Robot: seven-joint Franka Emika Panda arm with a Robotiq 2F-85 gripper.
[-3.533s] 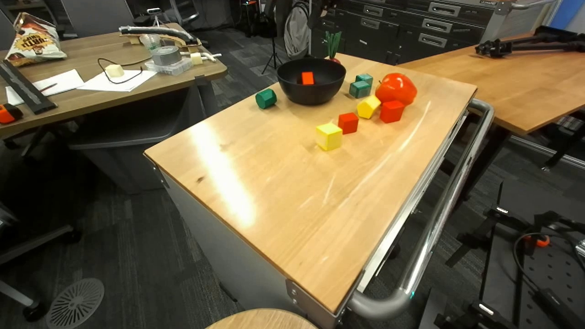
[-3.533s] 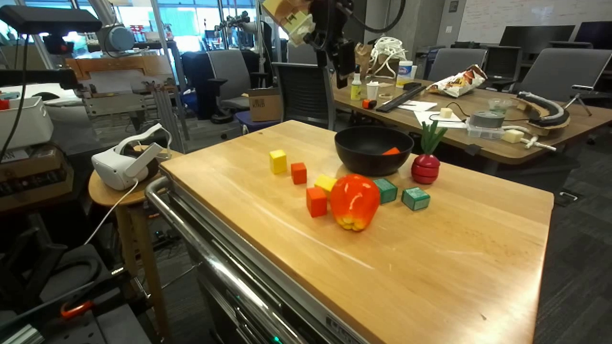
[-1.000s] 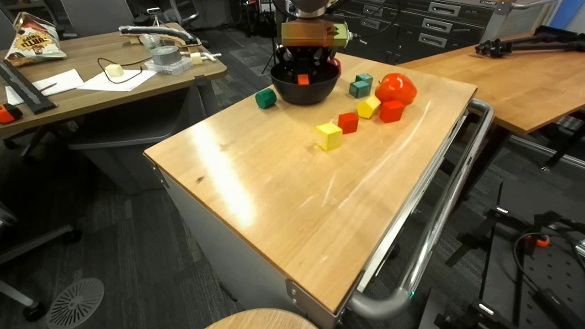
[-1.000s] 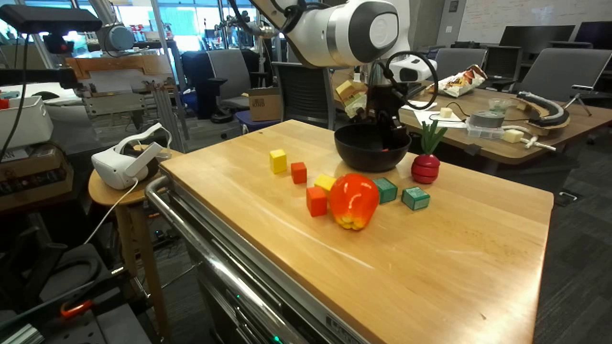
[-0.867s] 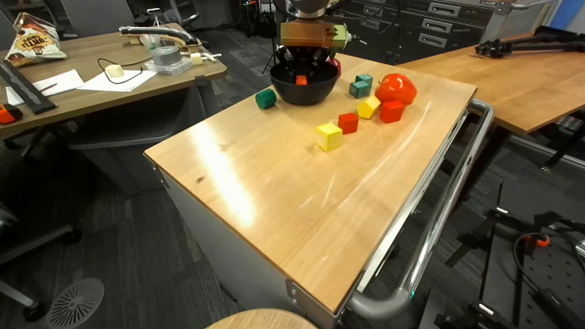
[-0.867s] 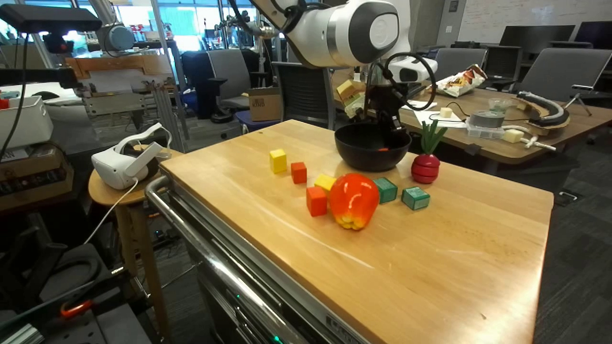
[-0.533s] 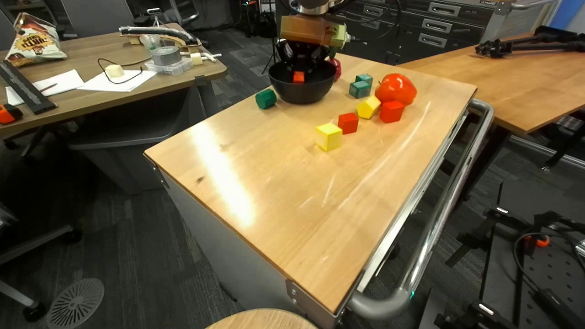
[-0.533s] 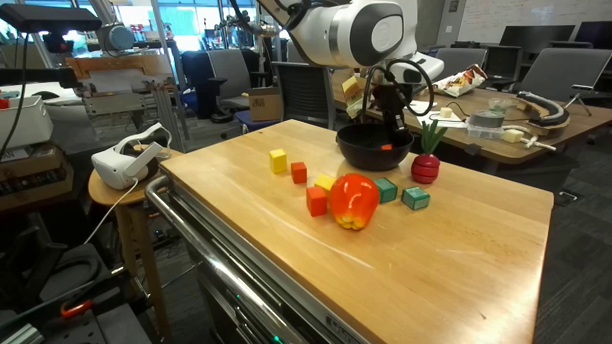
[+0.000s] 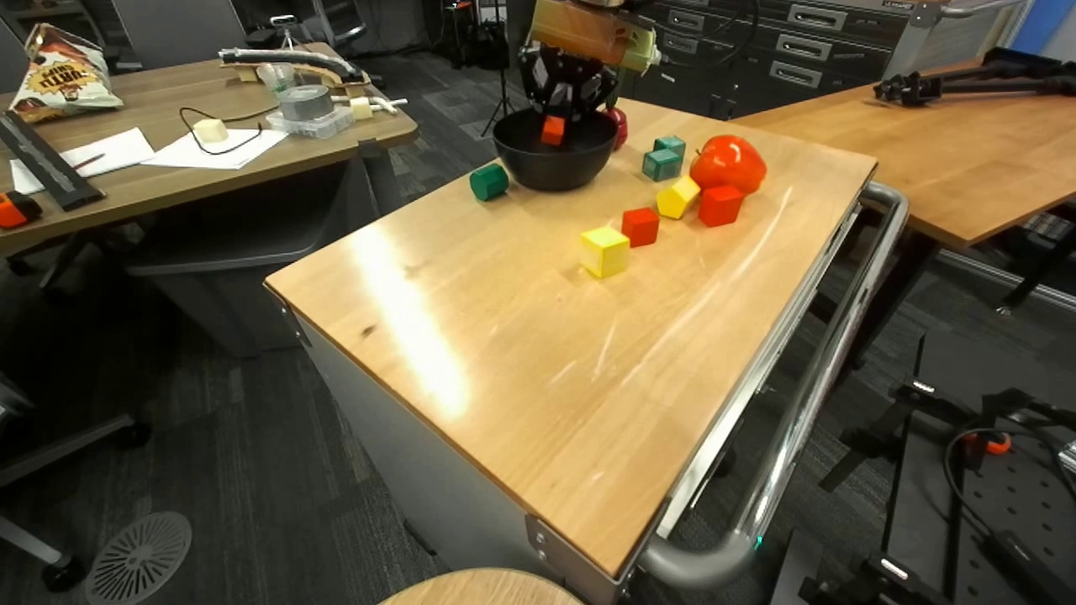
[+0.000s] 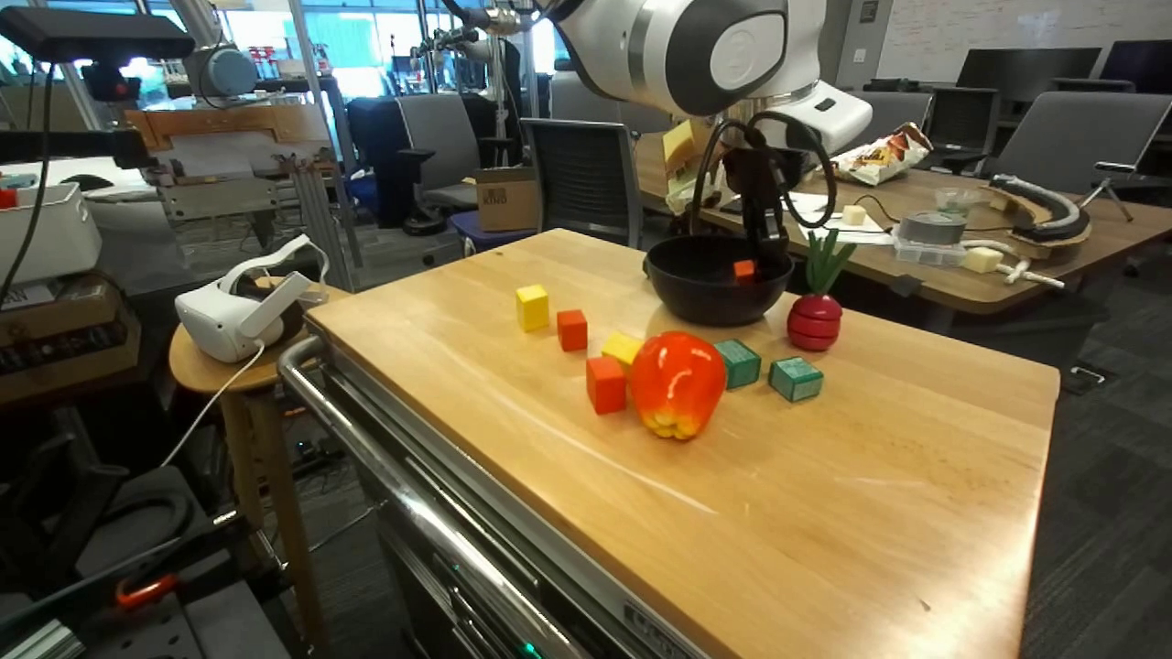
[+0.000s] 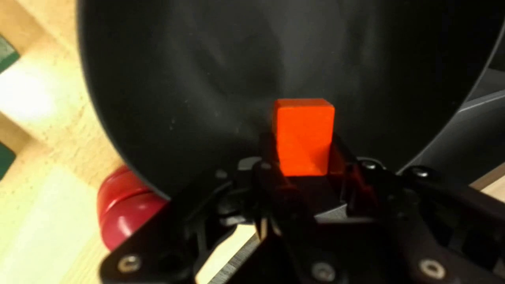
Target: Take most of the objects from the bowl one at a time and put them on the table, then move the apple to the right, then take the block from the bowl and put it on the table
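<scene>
Upper centre in an exterior view, the end effector [image 9: 553,124] is gripping and raising a red block [image 9: 552,132] (now tilting) at the mouth of the bowl [image 9: 556,170].

The wrist view's top edge crops the bowl [image 11: 244,67].

Your arm [image 10: 609,55] is smooth white, with a silvery ring [image 10: 638,41] and a dark grey cap [image 10: 689,59] around a pale disc [image 10: 734,53]. The black cable [image 10: 830,188] is looped. Your hand [image 11: 303,152] is black and jointed, with round silvery screws [image 11: 432,268]; above it is a boxy orange casing [image 9: 572,32], yellow-green at one end.
</scene>
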